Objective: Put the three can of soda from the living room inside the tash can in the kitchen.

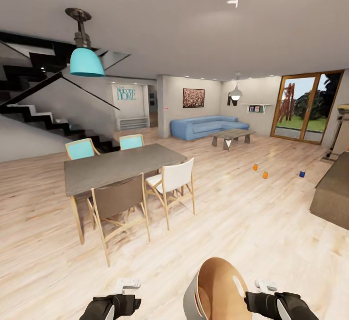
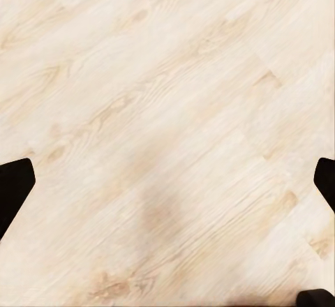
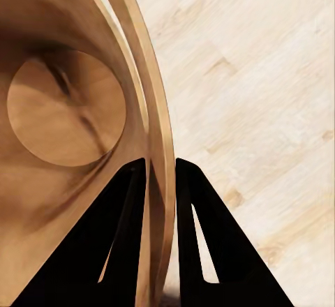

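Right gripper pinches trash can rim, held low; left gripper spread wide above floor.

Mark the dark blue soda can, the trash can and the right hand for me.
dark blue soda can [image 1: 302, 173]: head view, on its side wall.
trash can [image 1: 220, 281]: head view, on its tan inner wall.
right hand [image 3: 161, 166]: right wrist view, midway between its fingertips, on the bin's rim.

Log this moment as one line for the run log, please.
place: living room | right end effector: shut on trash can rim | left end effector: open over floor | soda cans: three on floor ahead, none collected
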### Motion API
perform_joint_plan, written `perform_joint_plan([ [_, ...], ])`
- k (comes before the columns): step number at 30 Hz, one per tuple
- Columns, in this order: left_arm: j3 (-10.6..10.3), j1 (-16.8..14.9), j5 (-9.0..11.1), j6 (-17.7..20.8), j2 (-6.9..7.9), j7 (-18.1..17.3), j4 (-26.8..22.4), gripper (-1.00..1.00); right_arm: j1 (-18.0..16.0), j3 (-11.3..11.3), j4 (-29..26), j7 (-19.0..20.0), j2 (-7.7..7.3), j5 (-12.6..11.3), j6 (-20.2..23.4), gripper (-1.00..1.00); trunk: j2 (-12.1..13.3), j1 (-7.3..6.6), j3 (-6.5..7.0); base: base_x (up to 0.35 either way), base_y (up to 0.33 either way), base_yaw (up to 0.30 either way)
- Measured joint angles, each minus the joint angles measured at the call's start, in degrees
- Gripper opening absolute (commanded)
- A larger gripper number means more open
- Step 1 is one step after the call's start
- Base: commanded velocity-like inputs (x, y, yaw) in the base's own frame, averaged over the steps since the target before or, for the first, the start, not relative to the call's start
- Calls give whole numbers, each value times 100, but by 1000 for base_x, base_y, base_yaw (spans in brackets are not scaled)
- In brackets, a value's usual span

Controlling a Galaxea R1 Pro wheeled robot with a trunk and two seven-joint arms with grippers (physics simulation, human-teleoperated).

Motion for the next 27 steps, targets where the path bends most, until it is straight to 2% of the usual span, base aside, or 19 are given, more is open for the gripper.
perform_joint_plan([
  [9, -2, 0, -3, 0, 0, 1, 0, 100, -3, -3, 0, 7, -4, -8, -3, -100, 0, 0, 16, 341, -54, -139],
  [21, -2, 0, -3, 0, -3, 2, 0, 100, 1, 0, -2, 0, -5, -2, -5, -100, 0, 0, 65, 299, -207, -232],
  [27, -2, 0, 1, 0, -8, 2, 0, 100, -1, 2, 1, 5, -5, 14, -5, -100, 0, 0, 90, 293, -192, -141],
])
